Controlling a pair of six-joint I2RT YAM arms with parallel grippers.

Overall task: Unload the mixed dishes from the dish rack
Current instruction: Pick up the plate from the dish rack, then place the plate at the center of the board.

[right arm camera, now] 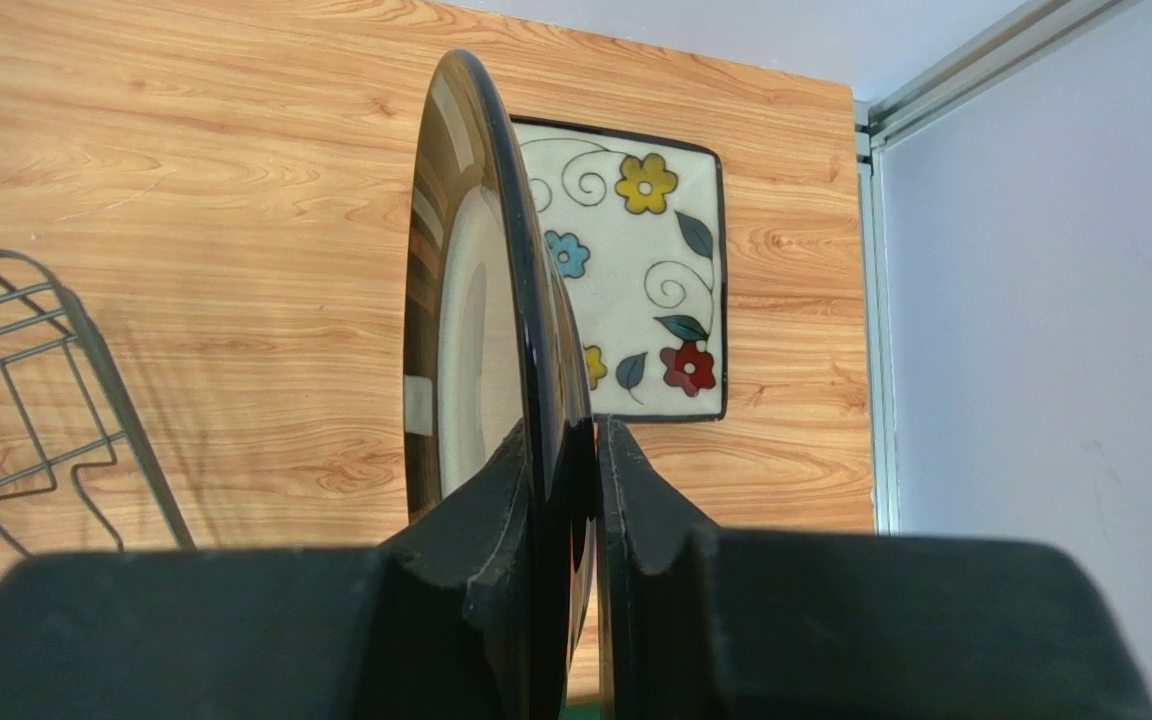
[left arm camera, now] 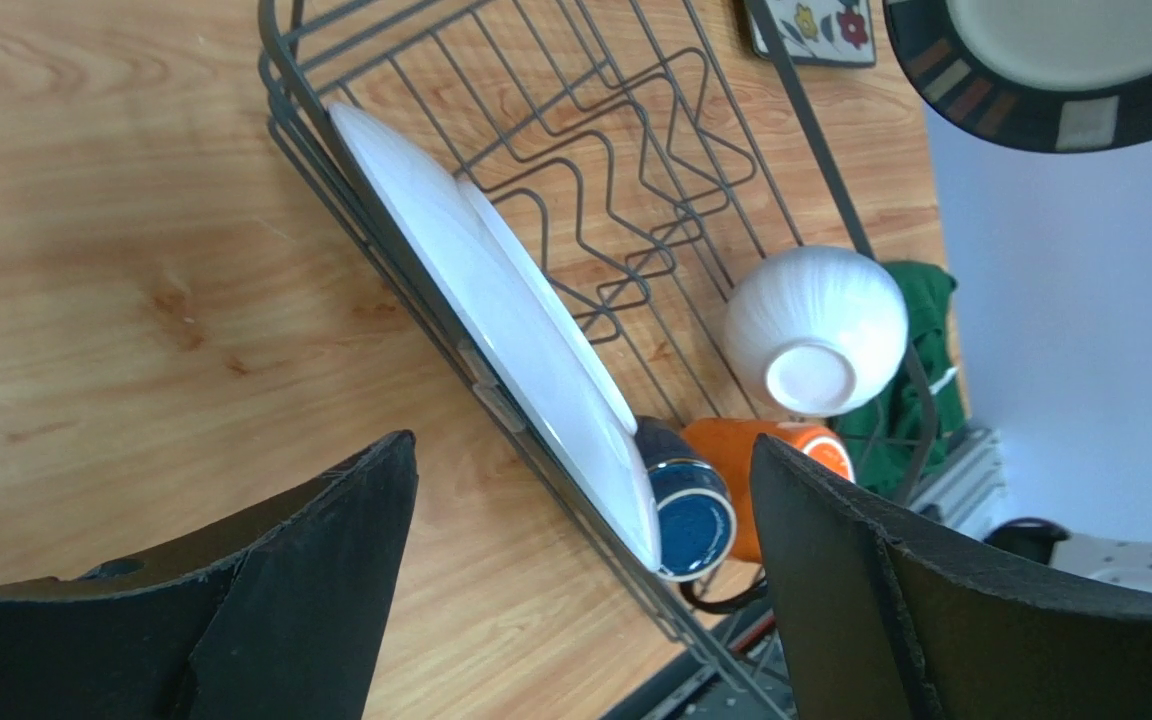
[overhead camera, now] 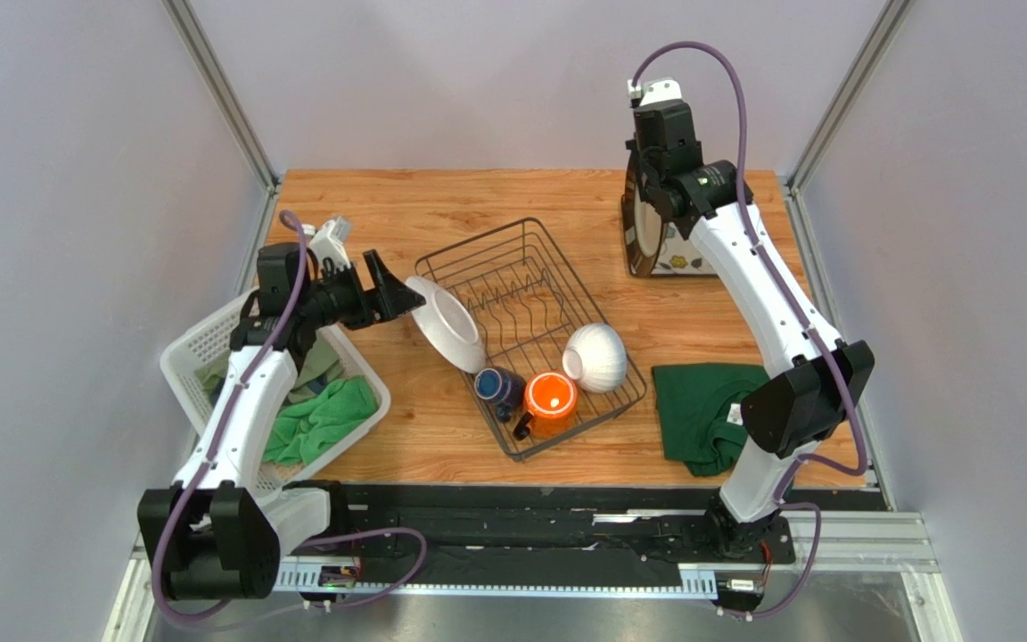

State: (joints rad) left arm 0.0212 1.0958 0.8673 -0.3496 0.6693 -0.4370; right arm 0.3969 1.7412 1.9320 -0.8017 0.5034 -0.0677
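The black wire dish rack [overhead camera: 532, 301] lies mid-table. A round white plate [overhead camera: 445, 325] leans on edge at its left side. A white ribbed bowl [overhead camera: 595, 356], an orange mug [overhead camera: 551, 396] and a dark blue mug [overhead camera: 495, 388] lie at its near end. My left gripper [overhead camera: 392, 297] is open and empty, just left of the white plate [left arm camera: 507, 323], not touching it. My right gripper [right arm camera: 564, 443] is shut on the rim of a round dark-rimmed plate [right arm camera: 477, 300]. It holds that plate on edge above the square floral plate [right arm camera: 642, 285], which lies flat at the back right.
A white slotted basket [overhead camera: 198, 355] with a green cloth [overhead camera: 325, 417] stands at the left, under my left arm. Another green cloth [overhead camera: 700, 408] lies front right. Grey walls close in the table at the left, back and right.
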